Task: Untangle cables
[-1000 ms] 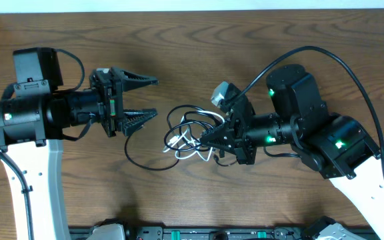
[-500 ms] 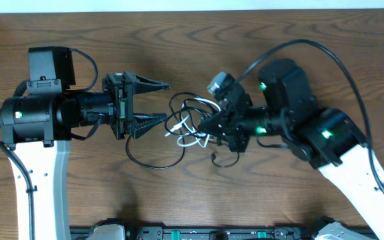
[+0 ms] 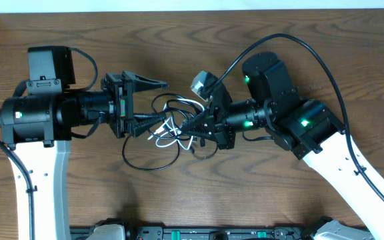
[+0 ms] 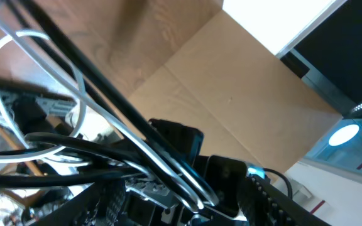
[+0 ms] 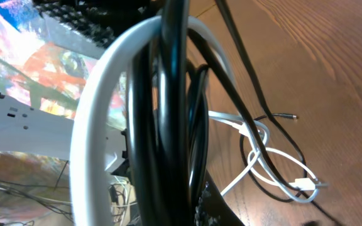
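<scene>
cables (image 3: 172, 128): tangled clump mid-table (image 3: 245, 40), between both arms | right fingers (image 3: 196, 125): clenched on cables | left fingers (image 3: 149, 84): spread, loops at lower one, nothing gripped | risk: you pull apart without separating strands, the knot likely cinches tighter

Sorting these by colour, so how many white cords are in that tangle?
1. The white cord loops low in the middle, woven among the black cords. Another could be hidden beneath those.
</scene>
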Controlling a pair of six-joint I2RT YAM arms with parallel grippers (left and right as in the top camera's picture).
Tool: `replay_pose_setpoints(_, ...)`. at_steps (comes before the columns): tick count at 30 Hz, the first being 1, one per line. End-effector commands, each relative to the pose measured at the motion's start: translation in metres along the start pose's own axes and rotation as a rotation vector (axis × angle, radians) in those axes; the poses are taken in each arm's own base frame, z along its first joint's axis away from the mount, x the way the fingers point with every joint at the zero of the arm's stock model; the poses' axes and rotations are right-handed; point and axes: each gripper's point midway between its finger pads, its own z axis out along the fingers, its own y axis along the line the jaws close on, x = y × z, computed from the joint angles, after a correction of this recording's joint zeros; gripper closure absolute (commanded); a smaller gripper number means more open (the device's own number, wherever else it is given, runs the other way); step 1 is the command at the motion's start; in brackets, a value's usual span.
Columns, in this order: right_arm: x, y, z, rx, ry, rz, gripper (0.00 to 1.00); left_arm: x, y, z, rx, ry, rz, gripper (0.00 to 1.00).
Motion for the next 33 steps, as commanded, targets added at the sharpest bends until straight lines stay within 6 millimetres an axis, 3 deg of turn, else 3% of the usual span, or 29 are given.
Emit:
replay_pose_setpoints(1, -0.001, 0.014, -0.001, -0.051, 0.0, -0.007, 0.99, -0.004, -0.006, -0.001, 0.014, -0.029, 0.027, 0.37)
replay_pose_setpoints(20, 0.004, 0.012, 0.0, -0.028, 0.018, 0.009, 0.99, -0.016, -0.008, -0.002, 0.015, -0.097, -0.065, 0.37)
replay_pose_setpoints(31, 0.003, 0.015, 0.004, -0.029, 0.017, -0.01, 0.99, -0.014, -0.009, -0.001, 0.018, -0.085, -0.081, 0.46)
replay_pose_setpoints(33, 0.003, 0.015, 0.004, -0.027, 0.017, -0.01, 0.99, -0.014, -0.009, -0.001, 0.018, -0.085, -0.081, 0.53)
